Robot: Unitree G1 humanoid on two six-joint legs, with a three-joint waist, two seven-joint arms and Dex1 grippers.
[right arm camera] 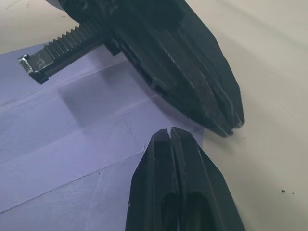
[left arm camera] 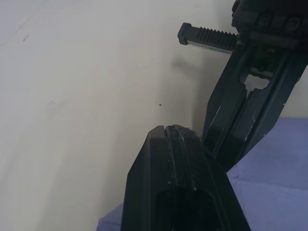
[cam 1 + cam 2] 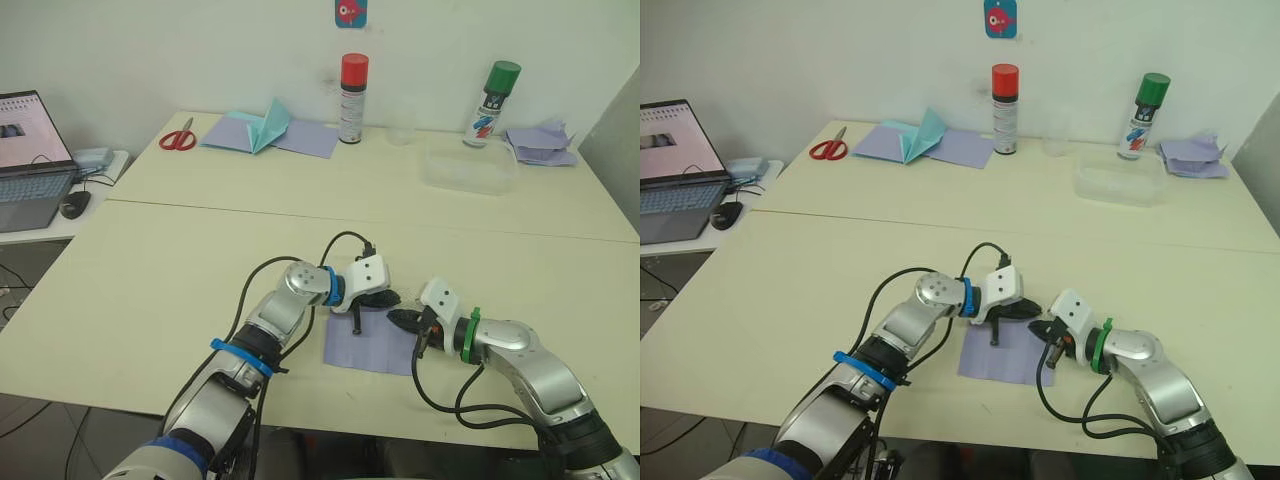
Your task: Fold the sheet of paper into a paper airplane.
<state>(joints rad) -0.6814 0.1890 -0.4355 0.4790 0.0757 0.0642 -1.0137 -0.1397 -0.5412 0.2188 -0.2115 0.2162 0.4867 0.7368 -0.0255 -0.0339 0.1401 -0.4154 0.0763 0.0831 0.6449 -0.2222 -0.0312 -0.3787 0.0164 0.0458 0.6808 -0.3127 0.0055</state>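
The left pincer (image 3: 383, 298) is over the far edge of the sheet of paper (image 3: 372, 343), with its fingers pressed together and nothing between them. The right pincer (image 3: 405, 319) is at the far right corner of the same sheet, and its fingers are also pressed together, with no paper between them. In the right wrist view the tips of the two pincers are just beside each other, above the corner of the sheet.

The counter (image 3: 180, 280) is pale cream and made of two tops that meet along a seam. The sheet of paper is pale lavender and lies flat near the front edge of the counter, between the two arms. It has several fine creases, as the right wrist view shows.

On a lower side table at the far left stands a laptop (image 3: 30, 160) with its lid up, and a dark mouse (image 3: 74, 204) lies beside it.

At the back of the counter a flat lavender sheet (image 3: 300, 138) lies with a teal folded paper (image 3: 262, 125) on it. A transparent plastic box (image 3: 468, 172) is at the back right. To the right of it is a pile of crumpled lavender paper (image 3: 541, 142).

A spray can with a red cap (image 3: 353, 98) stands near the wall, and a spray can with a green cap (image 3: 491, 105) stands more to the right. Red scissors (image 3: 180, 138) lie at the back left corner of the counter.
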